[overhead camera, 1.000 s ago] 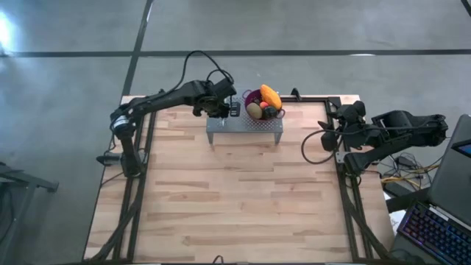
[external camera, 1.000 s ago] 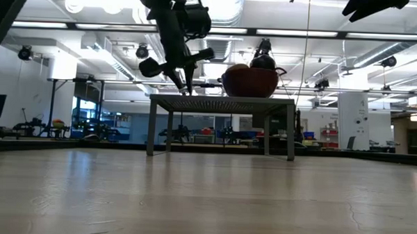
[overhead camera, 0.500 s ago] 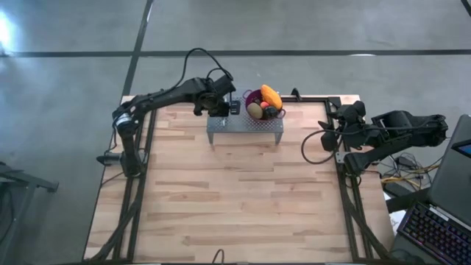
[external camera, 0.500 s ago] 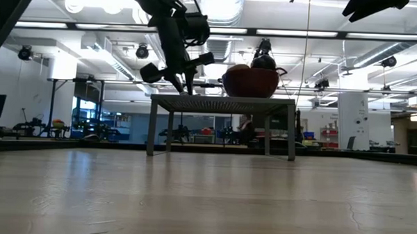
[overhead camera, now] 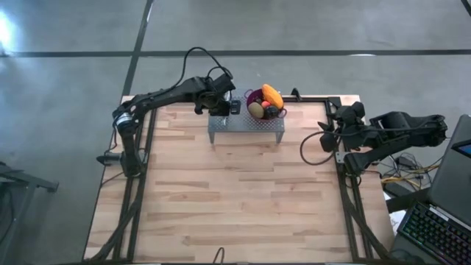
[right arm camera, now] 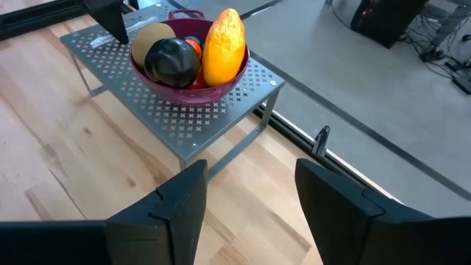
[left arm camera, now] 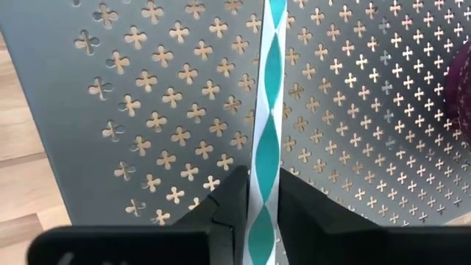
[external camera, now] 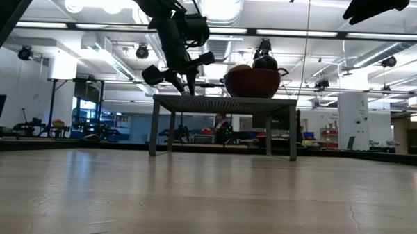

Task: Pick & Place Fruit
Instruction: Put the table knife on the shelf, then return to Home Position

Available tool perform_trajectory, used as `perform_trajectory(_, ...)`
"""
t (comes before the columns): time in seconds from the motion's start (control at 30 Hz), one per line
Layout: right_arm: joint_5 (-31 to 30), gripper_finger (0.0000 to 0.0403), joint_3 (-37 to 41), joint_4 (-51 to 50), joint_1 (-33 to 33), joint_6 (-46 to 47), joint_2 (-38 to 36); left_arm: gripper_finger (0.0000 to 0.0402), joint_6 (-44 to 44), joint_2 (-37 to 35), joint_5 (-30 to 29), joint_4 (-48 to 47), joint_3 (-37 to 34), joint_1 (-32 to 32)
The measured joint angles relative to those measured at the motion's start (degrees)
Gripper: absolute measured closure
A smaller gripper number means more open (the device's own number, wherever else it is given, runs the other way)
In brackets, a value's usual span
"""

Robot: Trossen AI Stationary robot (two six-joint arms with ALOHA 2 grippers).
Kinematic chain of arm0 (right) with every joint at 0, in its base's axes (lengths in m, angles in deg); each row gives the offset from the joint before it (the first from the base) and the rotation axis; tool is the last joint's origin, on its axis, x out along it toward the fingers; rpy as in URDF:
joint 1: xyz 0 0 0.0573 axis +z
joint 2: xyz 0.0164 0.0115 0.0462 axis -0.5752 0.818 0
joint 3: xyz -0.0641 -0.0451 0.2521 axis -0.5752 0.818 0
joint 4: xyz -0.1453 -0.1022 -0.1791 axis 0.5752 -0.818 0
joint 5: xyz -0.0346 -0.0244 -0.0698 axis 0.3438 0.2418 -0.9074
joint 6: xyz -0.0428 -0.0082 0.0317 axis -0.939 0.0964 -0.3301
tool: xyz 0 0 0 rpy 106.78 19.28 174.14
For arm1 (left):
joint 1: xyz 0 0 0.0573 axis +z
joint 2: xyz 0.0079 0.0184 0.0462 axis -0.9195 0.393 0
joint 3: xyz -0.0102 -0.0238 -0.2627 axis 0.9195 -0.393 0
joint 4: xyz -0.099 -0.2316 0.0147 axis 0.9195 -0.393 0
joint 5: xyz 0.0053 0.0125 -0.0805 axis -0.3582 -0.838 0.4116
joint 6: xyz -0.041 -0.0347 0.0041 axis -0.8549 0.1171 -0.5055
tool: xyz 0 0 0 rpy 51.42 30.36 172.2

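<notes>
Fruit (right arm camera: pixel 193 53) all in bowl (right arm camera: pixel 213 90); my left claw (left arm camera: pixel 261 193) pinching teal-striped utensil (left arm camera: pixel 266 110), barely budged; right claw (right arm camera: pixel 246 195) half open, empty.

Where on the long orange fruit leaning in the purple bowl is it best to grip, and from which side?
Probably its upper half, from above: the long orange fruit leans well over in the purple bowl, its top free of the black round fruit beside it.
</notes>
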Motion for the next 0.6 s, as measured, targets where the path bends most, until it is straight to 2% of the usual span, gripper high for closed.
perform_trajectory(0.3,0.0,0.0203,0.5,0.0,0.0,0.0,0.0,0.0287,0.3,0.1,0.7,0.0,0.0,0.0)
perform_trajectory(0.47,0.0,0.0194,0.5,0.0,0.0,0.0,0.0,0.028,2.5,-0.3,3.6,-1.5,1.1,0.7)
perform_trajectory(0.6,0.0,0.0189,0.6,0.1,0.0,0.0,0.0,0.0283,4.0,-1.8,3.6,-5.8,2.7,0.9)
